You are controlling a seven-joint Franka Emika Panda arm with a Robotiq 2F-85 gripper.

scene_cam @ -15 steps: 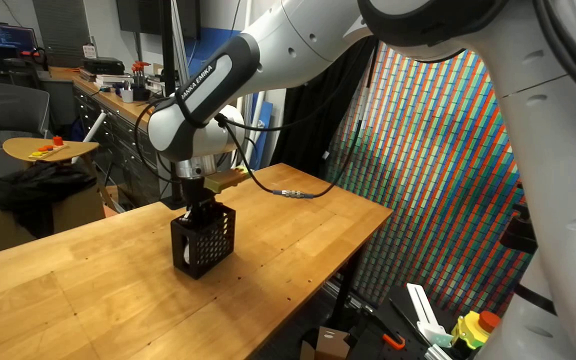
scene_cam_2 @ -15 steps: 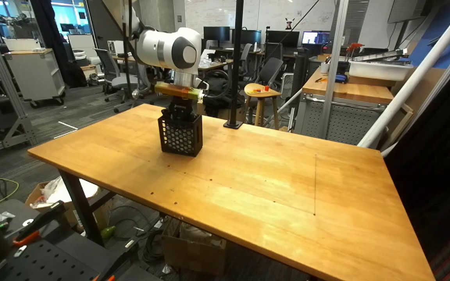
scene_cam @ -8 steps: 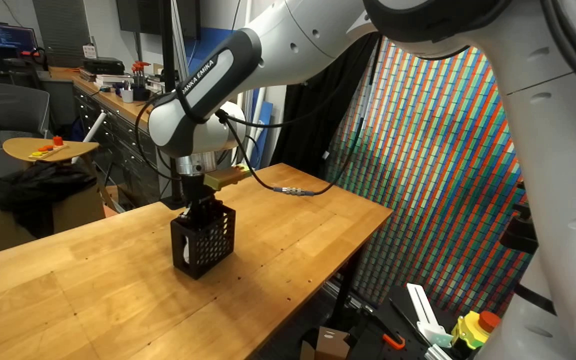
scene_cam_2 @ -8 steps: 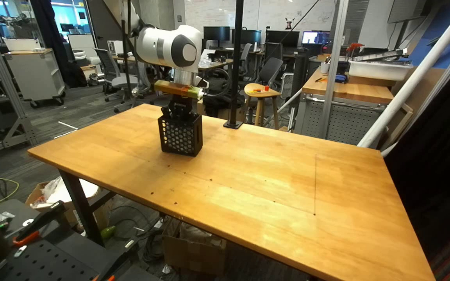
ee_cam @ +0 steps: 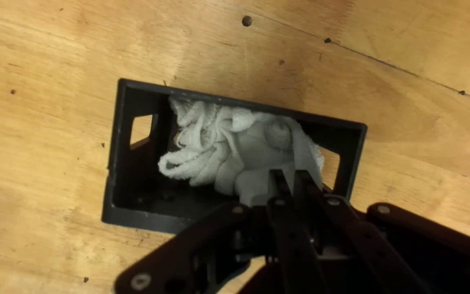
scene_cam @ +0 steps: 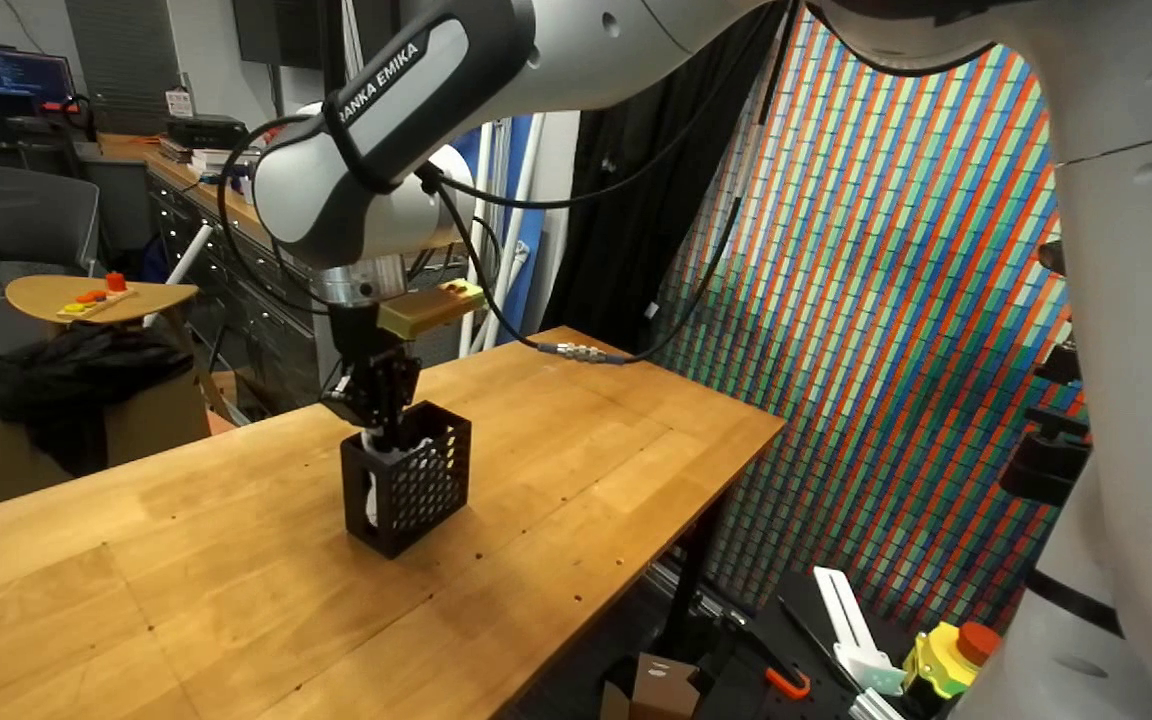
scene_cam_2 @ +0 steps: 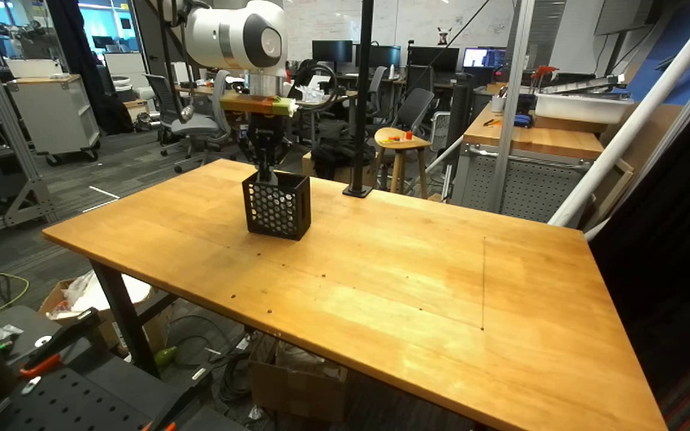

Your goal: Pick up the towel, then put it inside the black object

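A black open-topped basket (scene_cam: 394, 500) with honeycomb holes stands on the table, and also shows in an exterior view (scene_cam_2: 304, 211) and the wrist view (ee_cam: 145, 216). The white towel (ee_cam: 206, 161) lies crumpled inside it, and a bit of it shows in an exterior view (scene_cam: 416, 450). My gripper (ee_cam: 288, 173) is over one end of the basket, with its fingertips at about rim height in an exterior view (scene_cam_2: 267, 177). Its fingers are close together, a narrow gap between them, and no towel cloth is caught at the tips. The towel's underside is hidden.
The wooden table (scene_cam_2: 405, 251) carries the basket. A black post (scene_cam_2: 358, 185) stands at the table's far edge. A cable (scene_cam: 586, 352) hangs from the arm over the table. A yellow box with a red button (scene_cam: 956, 655) is near the arm's base.
My gripper was deep in the basket at one second and half a second ago. Now it has risen and shifted toward one end, showing the towel. The basket has not moved.
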